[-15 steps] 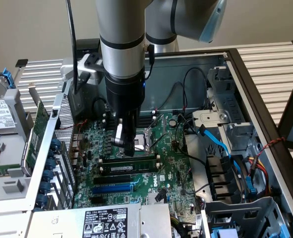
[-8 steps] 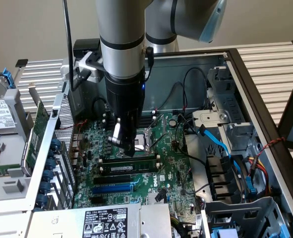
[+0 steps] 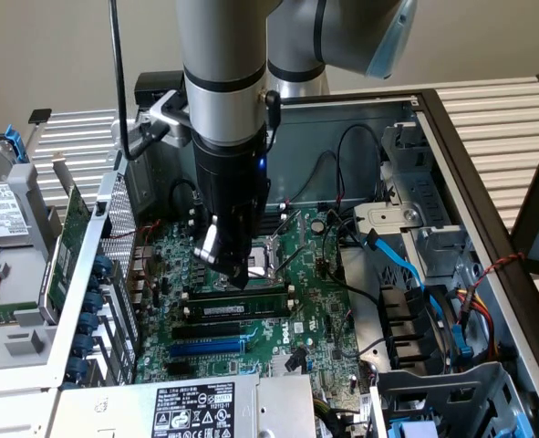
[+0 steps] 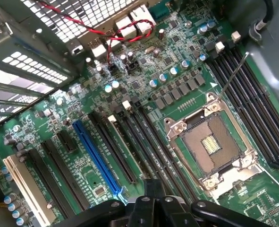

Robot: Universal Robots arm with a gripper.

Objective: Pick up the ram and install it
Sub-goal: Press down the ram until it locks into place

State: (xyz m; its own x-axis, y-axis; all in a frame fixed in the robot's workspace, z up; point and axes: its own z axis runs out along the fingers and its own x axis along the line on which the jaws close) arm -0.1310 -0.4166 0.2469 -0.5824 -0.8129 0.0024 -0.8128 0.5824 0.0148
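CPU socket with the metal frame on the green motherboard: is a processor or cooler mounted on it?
No. The CPU socket lies open, its bare contact field exposed inside the metal frame.

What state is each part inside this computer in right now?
gripper: shut, down over the memory slots.
ram: lying along its slot on the motherboard, below the gripper; whether fully clicked in, I cannot tell.
CPU socket: uncovered, no chip or cooler on it.
blue slot: nothing plugged in.
computer case: side panel off, lying open.

arm (image 3: 223, 82) cut off above, end effector (image 4: 156, 208) tips hidden
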